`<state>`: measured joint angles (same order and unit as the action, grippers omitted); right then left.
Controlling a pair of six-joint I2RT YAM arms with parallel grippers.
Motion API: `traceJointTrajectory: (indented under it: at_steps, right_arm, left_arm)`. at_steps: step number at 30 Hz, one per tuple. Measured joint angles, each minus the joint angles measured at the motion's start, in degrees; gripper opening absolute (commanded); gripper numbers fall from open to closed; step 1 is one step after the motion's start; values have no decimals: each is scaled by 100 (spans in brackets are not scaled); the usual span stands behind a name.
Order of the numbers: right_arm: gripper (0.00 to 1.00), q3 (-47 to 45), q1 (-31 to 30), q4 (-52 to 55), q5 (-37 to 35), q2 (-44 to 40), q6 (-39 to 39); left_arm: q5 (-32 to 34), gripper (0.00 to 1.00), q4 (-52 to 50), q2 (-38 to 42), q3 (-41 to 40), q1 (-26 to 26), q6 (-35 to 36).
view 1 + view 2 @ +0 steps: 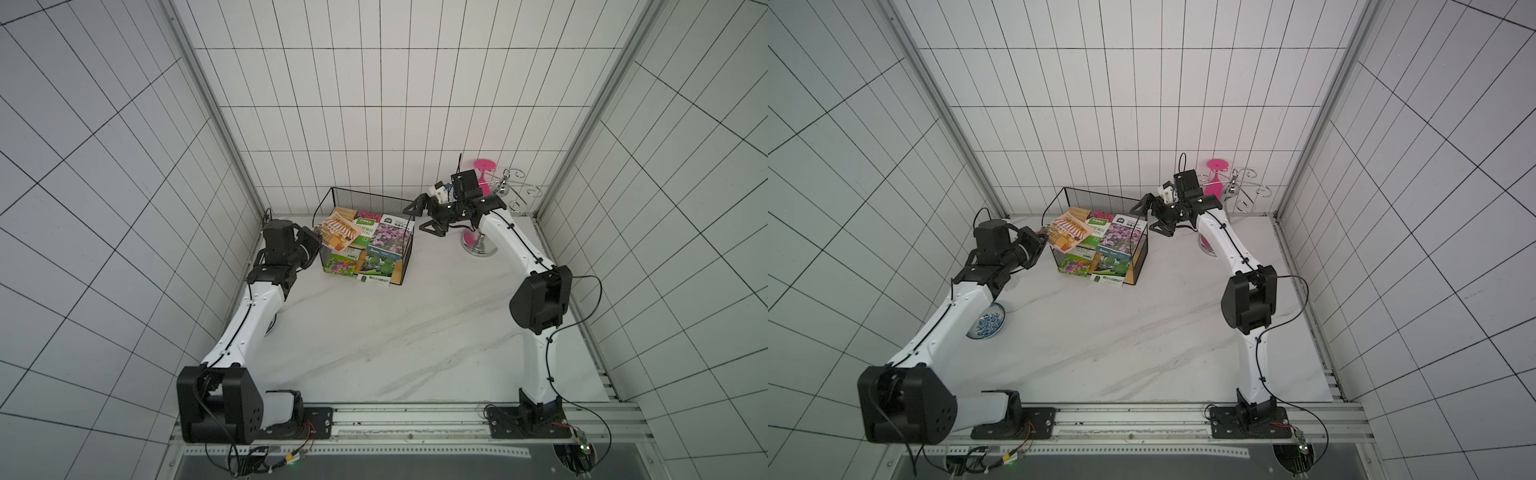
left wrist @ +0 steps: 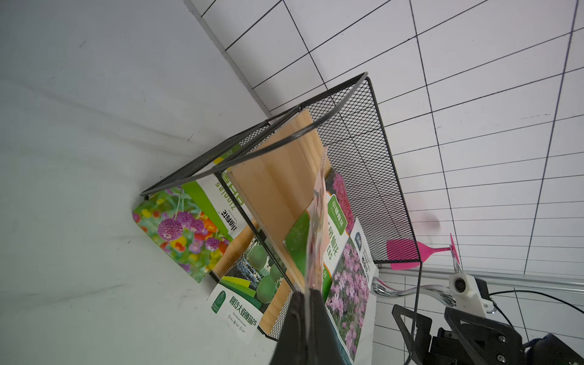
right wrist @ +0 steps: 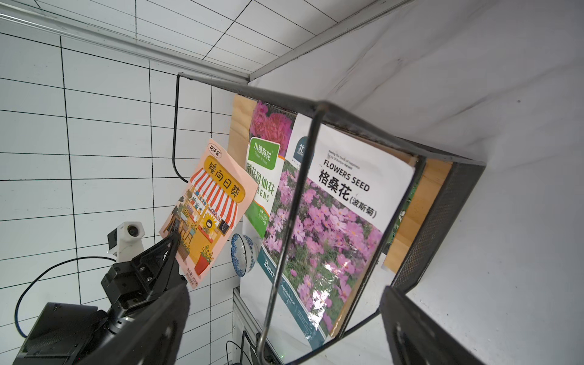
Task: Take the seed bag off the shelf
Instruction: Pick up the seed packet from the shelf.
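1. Seed bag (image 1: 338,233): peach sunflower packet with a striped awning print. It is tilted over the left end of the shelf (image 1: 370,201), at upper-board level. Its inner part overlaps the green packet (image 1: 368,232).
2. Left gripper (image 1: 320,243): fingers clamped on the packet's outer edge. The packet's long axis runs from the fingers toward the shelf.
3. Right gripper (image 1: 422,218): fingers spread wide and empty. It sits just beside the shelf's right end, well apart from the packet.
4. Assessment: the left arm carries the move. Withdrawal likely runs leftward along the long axis, and the end wire loop (image 3: 174,126) may snag.
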<state>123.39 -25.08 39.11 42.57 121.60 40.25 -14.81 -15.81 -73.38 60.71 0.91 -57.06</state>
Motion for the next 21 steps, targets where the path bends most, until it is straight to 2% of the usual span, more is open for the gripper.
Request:
traceJointTrajectory:
  at_steps: [11,21]
  right_arm:
    - [99,-798,0,-33,-17,-651,-186]
    - [99,-1327,0,-105,-72,-1023,-254]
  left_arm:
    - [-188,0,-525,1550,-935,17,-122]
    - [-63,0,-1294,3032,-1943,103,-450]
